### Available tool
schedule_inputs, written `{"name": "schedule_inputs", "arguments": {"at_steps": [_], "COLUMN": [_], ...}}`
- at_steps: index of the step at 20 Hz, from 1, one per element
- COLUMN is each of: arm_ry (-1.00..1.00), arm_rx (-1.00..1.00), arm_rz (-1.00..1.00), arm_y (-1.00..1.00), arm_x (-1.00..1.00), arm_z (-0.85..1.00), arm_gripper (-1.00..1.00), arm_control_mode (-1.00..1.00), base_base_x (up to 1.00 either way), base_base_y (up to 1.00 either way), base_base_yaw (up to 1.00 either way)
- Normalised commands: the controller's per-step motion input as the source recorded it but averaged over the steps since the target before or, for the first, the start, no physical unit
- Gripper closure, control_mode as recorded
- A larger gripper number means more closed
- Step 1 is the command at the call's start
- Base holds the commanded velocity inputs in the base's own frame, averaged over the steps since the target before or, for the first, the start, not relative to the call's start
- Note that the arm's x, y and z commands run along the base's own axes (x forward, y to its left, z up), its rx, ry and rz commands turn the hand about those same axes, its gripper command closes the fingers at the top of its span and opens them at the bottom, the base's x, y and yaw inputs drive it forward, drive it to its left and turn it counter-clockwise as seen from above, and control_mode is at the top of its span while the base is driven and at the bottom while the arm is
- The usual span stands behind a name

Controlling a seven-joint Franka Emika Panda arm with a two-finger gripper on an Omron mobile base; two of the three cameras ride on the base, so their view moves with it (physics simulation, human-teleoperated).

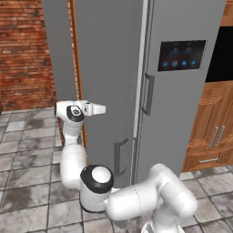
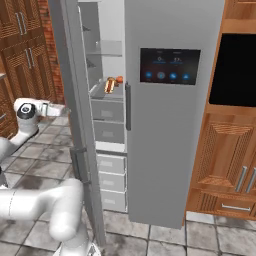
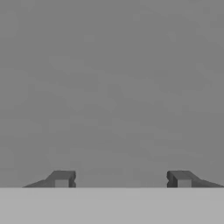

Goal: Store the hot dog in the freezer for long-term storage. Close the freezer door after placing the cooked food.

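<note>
The hot dog [image 2: 109,86] lies on a grey shelf inside the freezer [image 2: 112,50], beside a round orange-red item [image 2: 120,79]. The freezer door [image 1: 109,68] is a plain grey panel that stands partly open and shows edge-on in the right base view [image 2: 75,100]. My gripper [image 1: 103,109] points at the door's outer face at mid height, left of the door's edge [image 2: 63,108]. In the hand view the gripper [image 3: 121,179] is open, with its fingertips [image 3: 61,179] wide apart, nothing between them, and flat grey door surface close ahead.
The fridge's other door [image 1: 182,113] carries a black display panel [image 2: 170,65] and a bar handle [image 1: 148,93]. Grey drawers [image 2: 107,112] sit below the hot dog's shelf. Wooden cabinets [image 2: 225,160] and a black oven front [image 2: 235,70] stand to the right, a brick wall [image 1: 22,50] to the left.
</note>
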Motion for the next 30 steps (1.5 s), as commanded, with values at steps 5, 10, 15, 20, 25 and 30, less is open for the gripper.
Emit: {"name": "schedule_inputs", "arguments": {"at_steps": [5,10,15,20,25,30], "arm_ry": [-0.03,0.02,0.05,0.02,0.0,0.01], "arm_rx": [0.09,0.08,0.08,0.17,0.29,0.29], "arm_rz": [0.29,0.21,0.19,0.22,0.26,0.23], "arm_y": [-0.78,-0.46,-0.29,-0.28,-0.11,-0.01], "arm_x": [0.09,0.21,0.15,0.17,0.31,0.36], "arm_z": [0.0,0.01,0.09,0.35,0.36,0.46], "arm_gripper": [-1.0,-1.0,-1.0,-1.0,-1.0,-1.0], "arm_control_mode": [-1.0,-1.0,-1.0,-1.0,-1.0,-1.0], "base_base_x": [0.0,0.0,0.0,0.0,0.0,0.0], "base_base_y": [0.0,0.0,0.0,0.0,0.0,0.0], "base_base_yaw": [0.0,0.0,0.0,0.0,0.0,0.0]}}
